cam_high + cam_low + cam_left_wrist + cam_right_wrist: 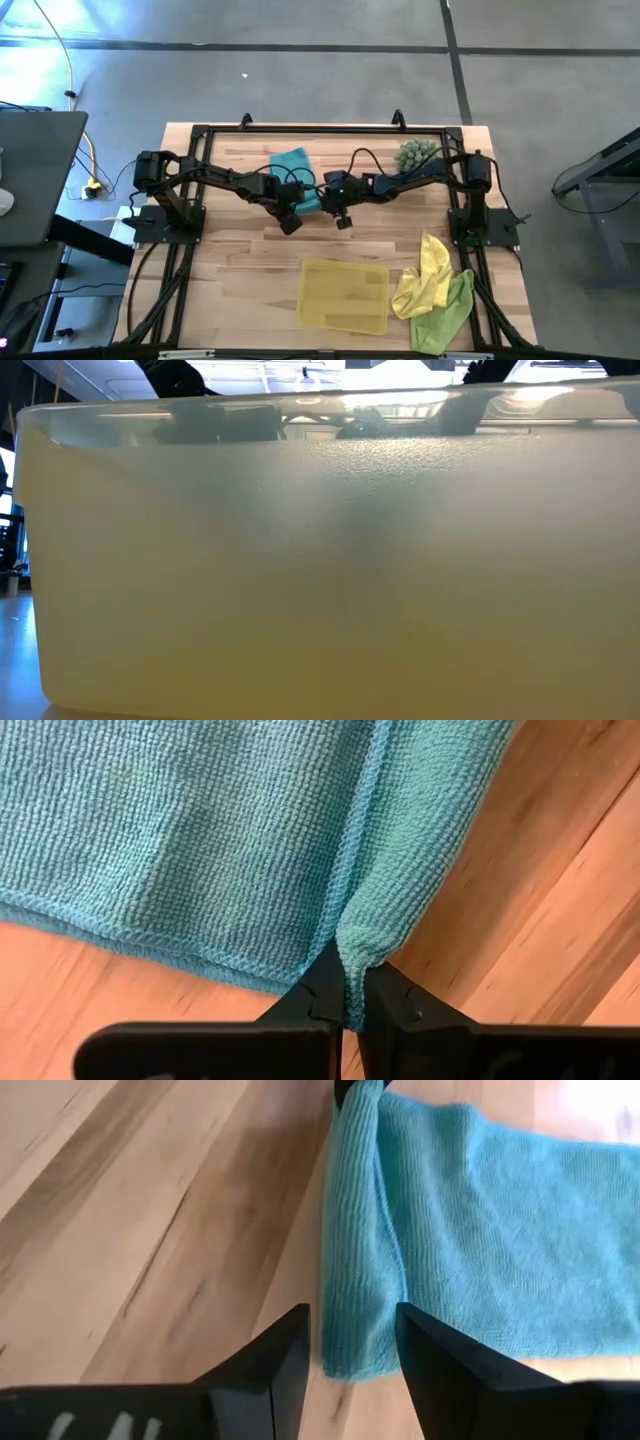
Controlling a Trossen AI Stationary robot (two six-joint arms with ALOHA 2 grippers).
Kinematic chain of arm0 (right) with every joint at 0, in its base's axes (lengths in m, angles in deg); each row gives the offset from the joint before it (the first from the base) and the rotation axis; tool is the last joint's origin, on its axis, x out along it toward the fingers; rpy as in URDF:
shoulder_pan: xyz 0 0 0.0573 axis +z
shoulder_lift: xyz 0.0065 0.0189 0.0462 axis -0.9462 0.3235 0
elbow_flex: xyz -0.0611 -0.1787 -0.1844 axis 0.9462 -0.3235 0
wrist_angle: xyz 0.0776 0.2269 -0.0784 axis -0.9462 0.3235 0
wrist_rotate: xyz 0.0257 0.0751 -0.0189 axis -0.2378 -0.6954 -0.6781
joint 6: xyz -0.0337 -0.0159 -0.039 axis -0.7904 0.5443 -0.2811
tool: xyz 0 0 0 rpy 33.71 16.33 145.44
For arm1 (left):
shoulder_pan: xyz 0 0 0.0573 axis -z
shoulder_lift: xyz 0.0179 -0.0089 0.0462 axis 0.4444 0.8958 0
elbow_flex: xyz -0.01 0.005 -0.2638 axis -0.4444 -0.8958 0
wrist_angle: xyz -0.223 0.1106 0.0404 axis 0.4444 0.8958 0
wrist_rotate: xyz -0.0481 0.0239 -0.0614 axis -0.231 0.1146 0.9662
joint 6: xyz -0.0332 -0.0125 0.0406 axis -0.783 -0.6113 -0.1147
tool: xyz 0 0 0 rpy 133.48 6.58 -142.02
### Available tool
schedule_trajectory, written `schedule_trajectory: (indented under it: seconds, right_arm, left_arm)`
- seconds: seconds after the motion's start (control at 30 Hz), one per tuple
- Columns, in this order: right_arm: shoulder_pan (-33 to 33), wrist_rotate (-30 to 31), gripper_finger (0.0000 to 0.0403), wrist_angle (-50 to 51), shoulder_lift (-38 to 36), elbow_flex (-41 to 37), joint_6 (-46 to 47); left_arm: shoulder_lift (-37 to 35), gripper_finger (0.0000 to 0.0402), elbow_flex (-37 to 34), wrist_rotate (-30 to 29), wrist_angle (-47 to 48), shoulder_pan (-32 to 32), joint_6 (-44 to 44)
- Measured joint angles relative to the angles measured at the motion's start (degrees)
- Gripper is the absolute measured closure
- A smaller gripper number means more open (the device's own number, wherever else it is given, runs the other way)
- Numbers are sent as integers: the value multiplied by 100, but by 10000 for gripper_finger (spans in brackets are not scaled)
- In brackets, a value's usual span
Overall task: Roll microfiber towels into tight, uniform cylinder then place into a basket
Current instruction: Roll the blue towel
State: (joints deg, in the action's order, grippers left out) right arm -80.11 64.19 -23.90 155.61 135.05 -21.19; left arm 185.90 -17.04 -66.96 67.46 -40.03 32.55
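**Three towels, none rolled, none in the basket**

Three microfiber towels are all outside the basket (345, 294), which sits bare at the front of the tabletop (230, 250). I judge the task barely begun: only the first fold on the first towel is under way.

The teal towel (296, 172) lies toward the back middle of the tabletop, mostly flat, with one edge doubled over into a narrow fold. My left gripper (347, 1010) is pinched tight on a corner of that fold, the cloth squeezed between the fingers. My right gripper (352, 1348) hangs at the other end of the same fold with its fingers apart, straddling the folded strip but not clamped on it. The fold is loose and shallow, far from a tight cylinder.

The yellow towel (425, 272) and the lime green towel (445, 310) lie crumpled together at the front right, just beside the basket, touching each other. Both are still to be rolled.

Much is hidden. The low view is almost wholly filled by the basket's cloudy wall, so it shows nothing of the towels. From above, both arms cover part of the teal towel, so I cannot tell how far the fold runs. The spiky green plant (415, 154) stands at the back right, apart from the work.
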Motion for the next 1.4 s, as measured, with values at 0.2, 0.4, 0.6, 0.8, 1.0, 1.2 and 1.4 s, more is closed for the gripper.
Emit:
schedule_trajectory:
  seconds: [0.2,0.4,0.6,0.8,1.0,1.2,1.4]
  right_arm:
    - [-3,-61,261,-310,244,2,-334]
    - [2,-78,265,-261,314,4,-255]
    - [6,-123,349,-54,327,11,-48]
    - [-10,-572,386,270,320,31,1030]
    - [38,-1709,398,676,166,5,2048]
    - [41,-1945,401,906,123,205,2683]
    - [29,-1925,402,1046,125,445,3077]
  left_arm:
    - [0,401,0,10,-13,0,356]
    - [1,401,0,45,-22,0,407]
    - [4,401,-2,474,-168,1,741]
    - [4,401,-4,640,-268,22,1694]
    - [7,401,-2,974,-386,17,1622]
    - [6,401,-2,1154,-413,53,719]
    - [-41,401,-2,1170,-321,101,293]
